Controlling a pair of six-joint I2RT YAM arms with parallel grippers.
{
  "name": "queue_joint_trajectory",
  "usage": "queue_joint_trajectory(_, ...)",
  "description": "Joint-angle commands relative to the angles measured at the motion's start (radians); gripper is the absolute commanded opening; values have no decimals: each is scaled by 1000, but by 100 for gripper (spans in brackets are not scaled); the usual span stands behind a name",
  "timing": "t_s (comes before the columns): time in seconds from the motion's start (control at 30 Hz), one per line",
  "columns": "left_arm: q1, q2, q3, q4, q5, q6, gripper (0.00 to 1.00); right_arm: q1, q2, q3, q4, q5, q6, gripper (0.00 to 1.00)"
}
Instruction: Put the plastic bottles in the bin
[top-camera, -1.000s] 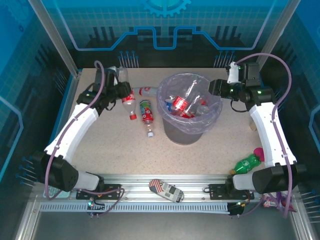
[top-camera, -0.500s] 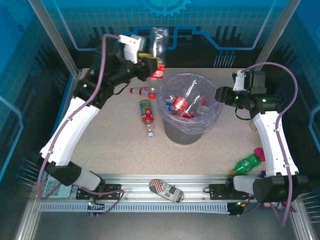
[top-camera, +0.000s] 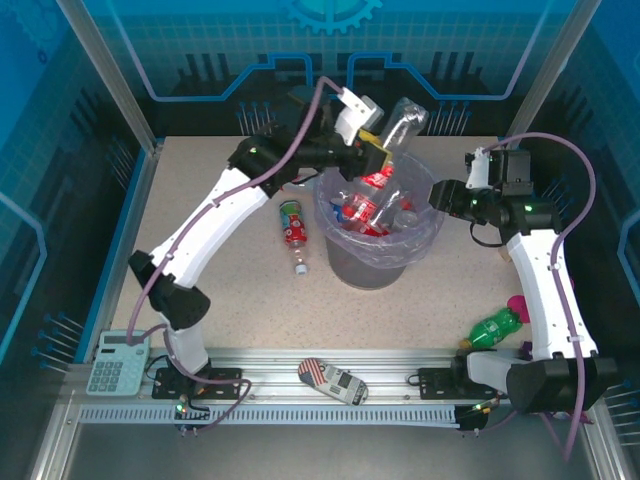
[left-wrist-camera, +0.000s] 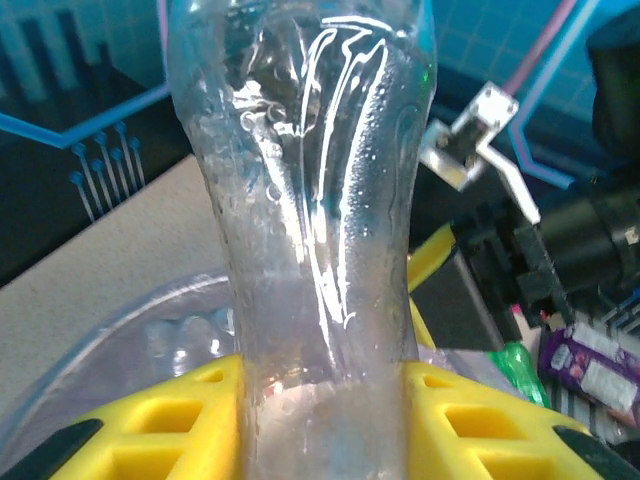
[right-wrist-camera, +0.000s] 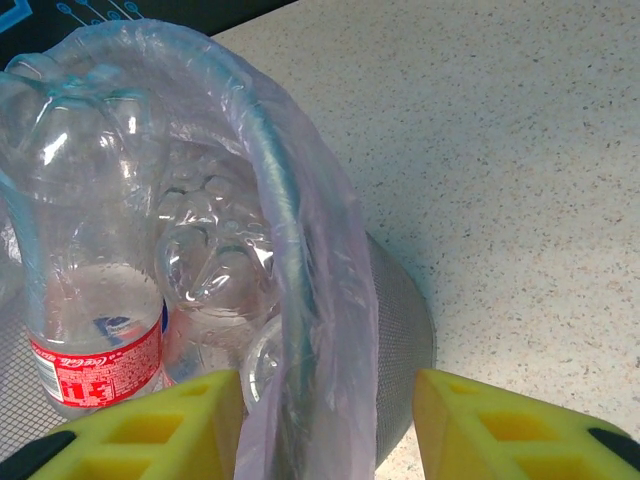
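HOLD: left end effector (top-camera: 383, 150) pinching clear crushed red-labelled plastic bottle (top-camera: 404, 122), upper centre, above round grey bag-lined bin (top-camera: 365, 272), likely for dropping | BRACE: right end effector (right-wrist-camera: 325, 405) spread astride bin rim, probably steadying | LEFT: 2 red-labelled bottles (top-camera: 292, 225) on table (top-camera: 260, 310)

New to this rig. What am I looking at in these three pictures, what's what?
Two white robot arms stand bolted to a speckled table. The overhead picture looks down from behind them; the other two come from cameras on each wrist. The left gripper is shut on a clear crushed plastic bottle, held above the round dark grey bin lined with a lavender bag, which holds several bottles. The right gripper stands open astride the bin's rim. Two more bottles lie left of the bin.
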Motion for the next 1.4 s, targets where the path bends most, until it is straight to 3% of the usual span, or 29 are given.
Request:
queue_joint_trajectory(0.0,-23,48,75,-141,74,95,38,-25,-25,-9,5,-13,3,49)
queue_joint_trajectory(0.47,-84,167,135,-354,92,173,38,-88,-39,34,26,-20,10,49)
queue_joint_trajectory(0.9,-94,209,148,-350,121,178,71,-85,-14,117,102,-96,51,46)
queue_joint_trajectory(1.37,-77,131,107,-214,97,86,74,83,45,96,86,-81,49,33)
